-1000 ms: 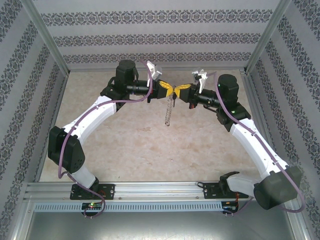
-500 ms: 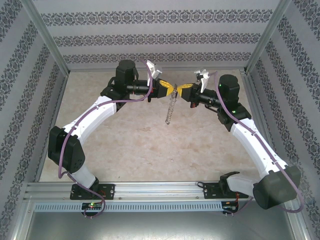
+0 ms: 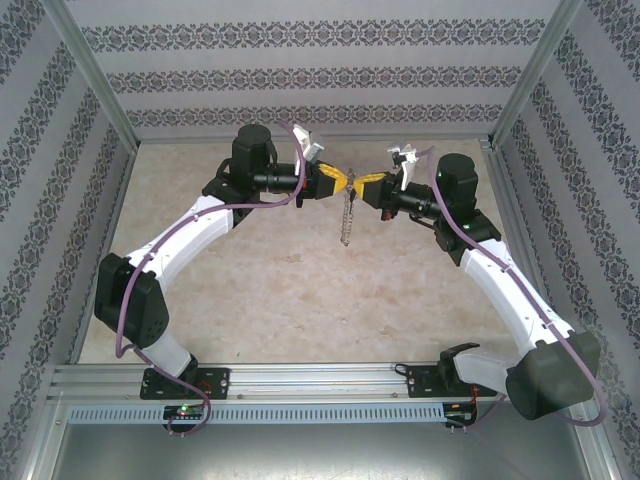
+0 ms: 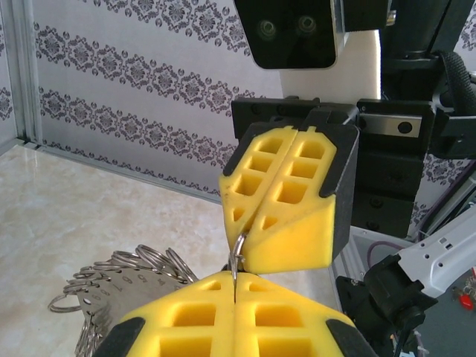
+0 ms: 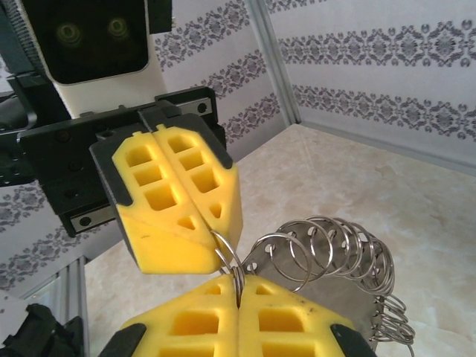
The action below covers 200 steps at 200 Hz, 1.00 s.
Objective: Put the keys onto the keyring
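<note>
Top external view shows the left fingers (image 3: 336, 180) and right fingers (image 3: 368, 180) tip to tip above the surface (image 3: 300, 290), each pair pressed together, pinching the wire of the keyring (image 3: 347, 218), whose bunched silver pieces (image 5: 335, 253) dangle below, between both tips

I read this as robot lab test cell, not home. Bare aluminium frame posts (image 3: 103, 90) box in marble-look counter (image 3: 300, 300). Damask-print wall panels (image 3: 300, 75) on three sides. Left arm base (image 3: 185, 383) and right arm base (image 3: 450, 378) bolted to near rail (image 3: 320, 378), slotted cable duct (image 3: 330, 413) just beside it.
</note>
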Motion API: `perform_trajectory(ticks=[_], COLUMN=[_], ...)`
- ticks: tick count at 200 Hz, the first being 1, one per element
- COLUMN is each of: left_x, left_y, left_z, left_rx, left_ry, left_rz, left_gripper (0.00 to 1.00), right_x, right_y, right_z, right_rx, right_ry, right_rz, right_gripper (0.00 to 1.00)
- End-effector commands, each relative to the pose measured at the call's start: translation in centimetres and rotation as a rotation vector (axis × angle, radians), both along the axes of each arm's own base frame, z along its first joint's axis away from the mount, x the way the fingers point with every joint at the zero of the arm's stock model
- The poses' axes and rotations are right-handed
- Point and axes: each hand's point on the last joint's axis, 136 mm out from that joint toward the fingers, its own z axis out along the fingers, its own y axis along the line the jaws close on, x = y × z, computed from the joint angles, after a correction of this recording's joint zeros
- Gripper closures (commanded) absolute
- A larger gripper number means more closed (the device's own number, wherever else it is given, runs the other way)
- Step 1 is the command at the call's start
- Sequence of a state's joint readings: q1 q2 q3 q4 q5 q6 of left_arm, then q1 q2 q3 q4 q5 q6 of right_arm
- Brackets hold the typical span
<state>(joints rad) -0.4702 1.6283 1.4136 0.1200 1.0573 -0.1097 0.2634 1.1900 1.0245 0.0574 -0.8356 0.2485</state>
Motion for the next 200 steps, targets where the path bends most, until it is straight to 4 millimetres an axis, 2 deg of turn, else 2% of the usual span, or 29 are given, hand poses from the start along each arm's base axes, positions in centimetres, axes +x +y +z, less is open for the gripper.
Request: perform_trajectory(ticks=[1, 41, 86, 100, 110, 155, 200], left_x=[-2.0, -1.7, -1.7, -1.8, -1.8, -1.9, -2.1], left_y=[0.4, 0.3, 0.1, 0.0, 0.0, -0.2, -0.3], left_z=[5.0, 5.4, 5.5, 5.5, 5.5, 5.4, 5.7], left_rx=[-0.098, -0.124, -0.13, -0.131, -0.132, -0.134, -0.143], left_ry=[-0.14, -0.147, -0.151, -0.151, -0.153, -0.148, -0.142], left_rz=[-0.027, -0.006, -0.006, -0.008, -0.012, -0.023, -0.044], left_gripper=[1.0, 1.0, 1.0, 1.0, 1.0, 1.0, 1.0], right_x=[-0.8, -2.0, -2.3, -2.2, -2.1, -1.7, -1.8], right_y=[0.1, 0.6, 0.4, -0.3, -1.0, -4.2, -3.6], right_z=[-0.2, -0.4, -0.8, -0.6, -0.4, 2.6, 5.5], right_rx=[0.02, 0.036, 0.034, 0.037, 0.043, 0.097, 0.165], right_ry=[0.024, 0.056, 0.077, 0.075, 0.07, -0.008, -0.075], right_rz=[0.053, 0.122, 0.119, 0.093, 0.062, -0.052, 0.008], right_gripper=[1.0, 1.0, 1.0, 0.77, 0.71, 0.68, 0.65])
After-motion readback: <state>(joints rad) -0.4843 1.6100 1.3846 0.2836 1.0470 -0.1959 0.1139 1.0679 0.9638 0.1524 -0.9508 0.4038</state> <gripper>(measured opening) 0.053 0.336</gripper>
